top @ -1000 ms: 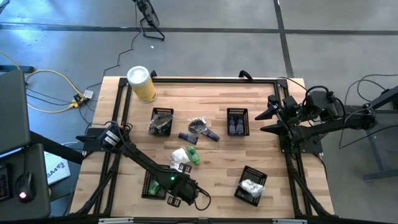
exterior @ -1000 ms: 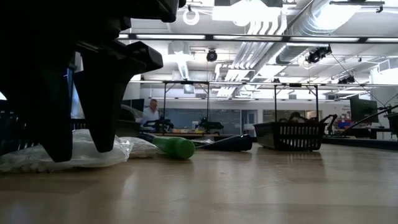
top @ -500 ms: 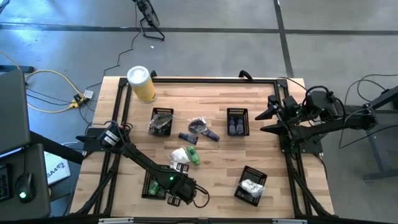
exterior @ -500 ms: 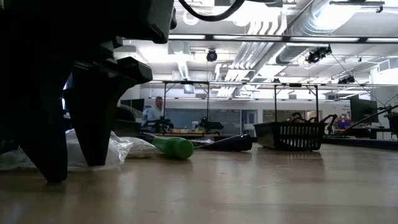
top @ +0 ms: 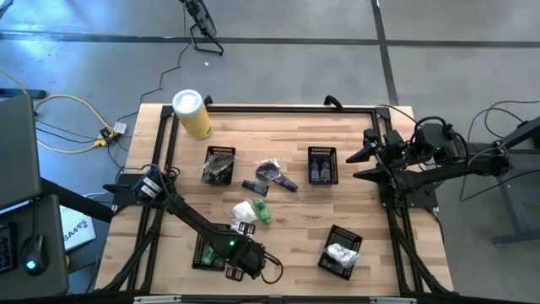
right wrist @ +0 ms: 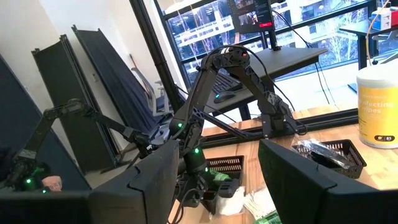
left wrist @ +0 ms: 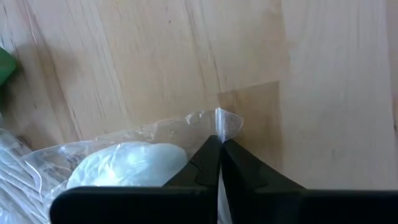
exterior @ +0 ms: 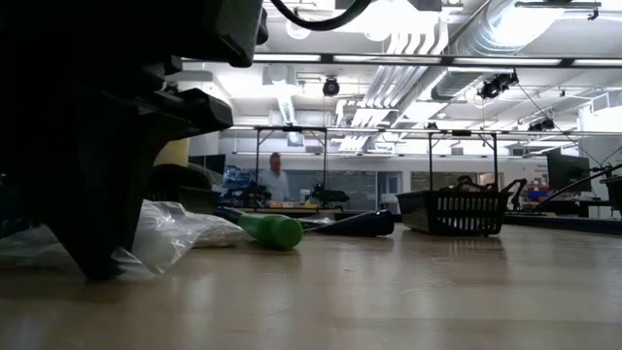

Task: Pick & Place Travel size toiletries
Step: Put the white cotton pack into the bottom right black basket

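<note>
From above, the left pincer (top: 243, 226) sits low at the white packet (top: 243, 210) near the table's (top: 287, 135) front middle, a green bottle (top: 262, 214) just beside; the right pincer (top: 369, 156) waits at the right edge, spread. At table height, the packet (exterior: 175, 231) lies behind dark fingers (exterior: 92, 194). The left wrist view shows the fingertips (left wrist: 208, 155) pressed together, pinching the packet's clear corner (left wrist: 227, 122).

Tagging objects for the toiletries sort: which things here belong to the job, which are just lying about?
Job: white packet pinched by left gripper; green bottle; dark blue tube; silvery-clear packet.
Lying about: yellow canister; cables.
</note>
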